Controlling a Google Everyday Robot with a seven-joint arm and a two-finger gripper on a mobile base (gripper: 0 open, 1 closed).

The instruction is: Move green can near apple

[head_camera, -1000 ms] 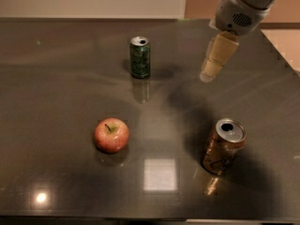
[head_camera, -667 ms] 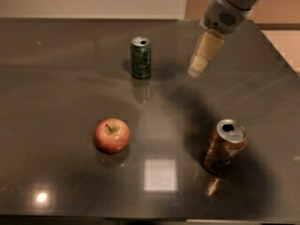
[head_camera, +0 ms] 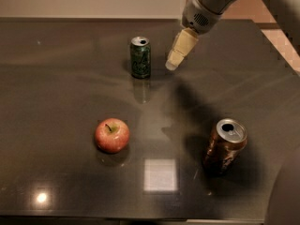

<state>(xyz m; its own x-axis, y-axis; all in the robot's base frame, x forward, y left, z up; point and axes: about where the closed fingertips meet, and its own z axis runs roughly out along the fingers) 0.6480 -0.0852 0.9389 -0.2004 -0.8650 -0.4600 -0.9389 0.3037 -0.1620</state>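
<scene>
The green can (head_camera: 140, 57) stands upright at the back middle of the dark table (head_camera: 56, 78). The red apple (head_camera: 112, 135) lies nearer the front, left of centre, well apart from the can. My gripper (head_camera: 172, 64) hangs from the arm at the upper right, its pale fingers (head_camera: 180, 48) pointing down-left. It is just right of the green can, a small gap away, and holds nothing.
A brown can (head_camera: 225, 146) stands upright at the front right. The table's right edge (head_camera: 281, 55) runs along a tan floor. A bright light reflection (head_camera: 160, 174) lies on the front middle of the tabletop.
My gripper has moved left and slightly down toward the green can. The cans and the apple have not moved.
</scene>
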